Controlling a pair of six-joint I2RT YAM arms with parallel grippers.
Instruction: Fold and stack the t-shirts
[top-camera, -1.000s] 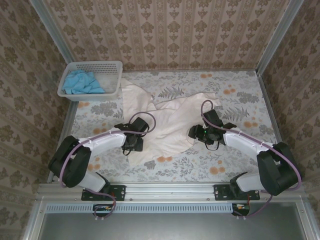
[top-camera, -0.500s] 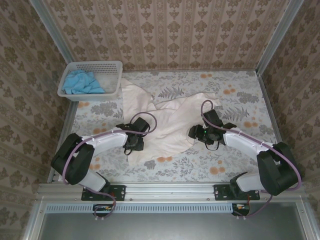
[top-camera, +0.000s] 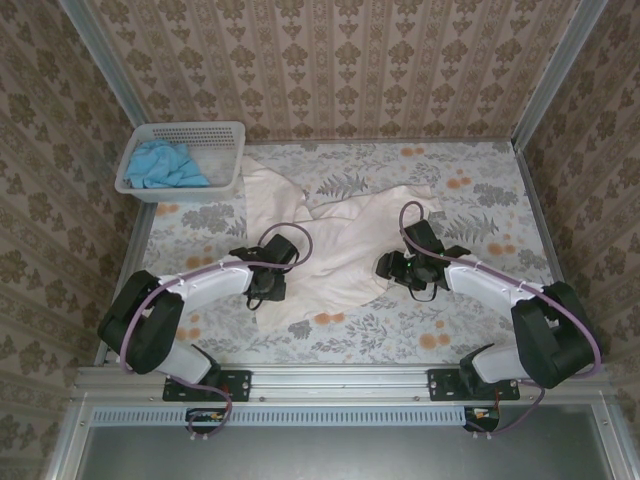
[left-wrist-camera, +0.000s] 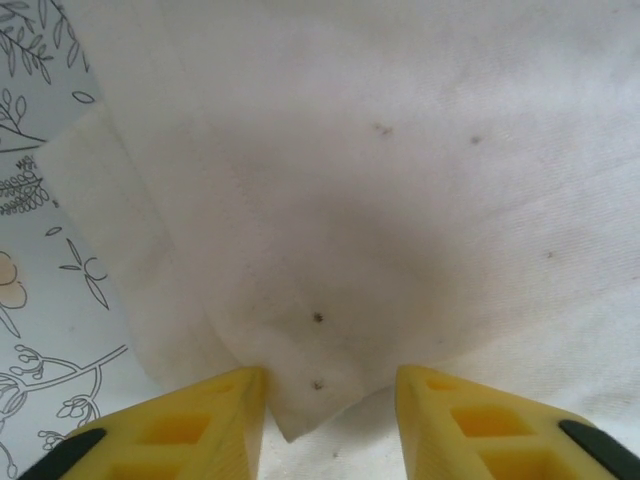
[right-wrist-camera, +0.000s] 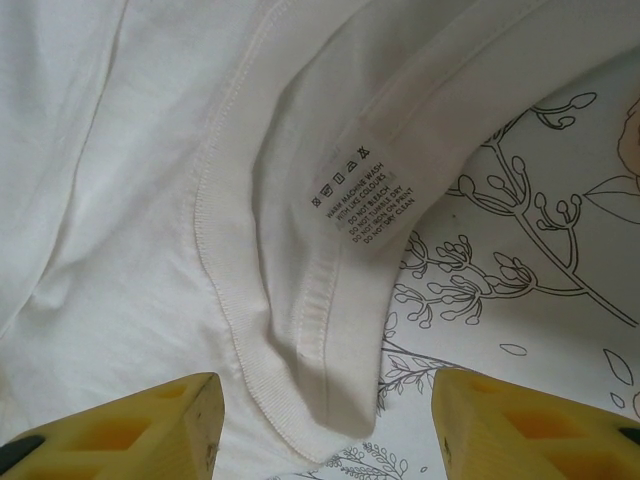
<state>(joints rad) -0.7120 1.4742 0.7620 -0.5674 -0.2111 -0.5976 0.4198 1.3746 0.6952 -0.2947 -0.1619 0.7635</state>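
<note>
The bench (top-camera: 200, 225) is covered in a pale sheet printed with grey leaves and orange blossoms, closed in on three sides by brown damask wallpaper (top-camera: 330, 60). In the far left corner sits a white perforated basket (top-camera: 228, 150) with the sky-blue t-shirt (top-camera: 160, 165) bunched inside it. The cream-white t-shirt (top-camera: 330, 250) lies rumpled across the middle of the bench.

Printed inside its ribbed collar is care text (right-wrist-camera: 358, 200). As far as I can read it, it says warm machine wash with like colours, do not bleach, do not tumble dry, do not iron on print, do not dry clean.

Both arms stretch low and bent inward from the near edge. The left hand (left-wrist-camera: 328, 400) is down at the shirt's near left edge, its yellow fingers (left-wrist-camera: 200, 420) parted either side of a hem corner and pinching nothing. The right hand (right-wrist-camera: 325, 420) hangs over the collar at the shirt's right edge, spread wide and empty.
</note>
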